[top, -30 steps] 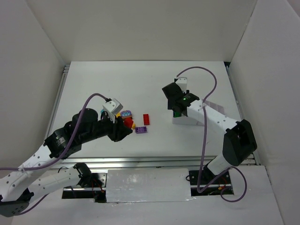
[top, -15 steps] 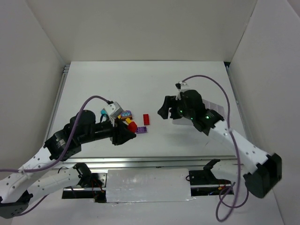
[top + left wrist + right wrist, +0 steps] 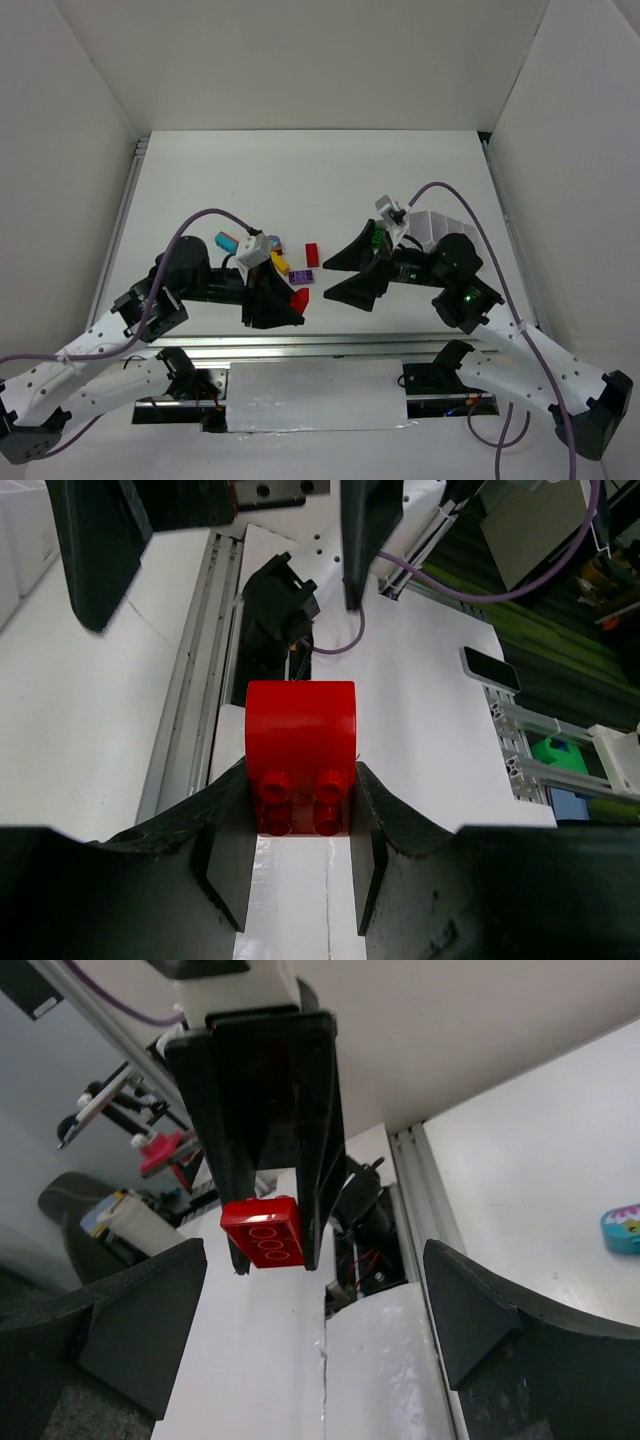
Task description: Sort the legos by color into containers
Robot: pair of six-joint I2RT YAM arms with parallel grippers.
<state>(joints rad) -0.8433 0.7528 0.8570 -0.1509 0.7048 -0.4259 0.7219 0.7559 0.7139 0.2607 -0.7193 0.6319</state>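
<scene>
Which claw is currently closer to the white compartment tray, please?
The right. The right claw hangs open just beside the white tray; the left claw, gripping a red brick, lies beyond it, farther away.

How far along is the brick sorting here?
Done: cannot tell; the tray is partly hidden and its contents are unreadable. In hand: the left gripper grips a red brick, held up toward the open right gripper. Left: a second red brick, purple brick, yellow brick and teal brick on the table.
</scene>
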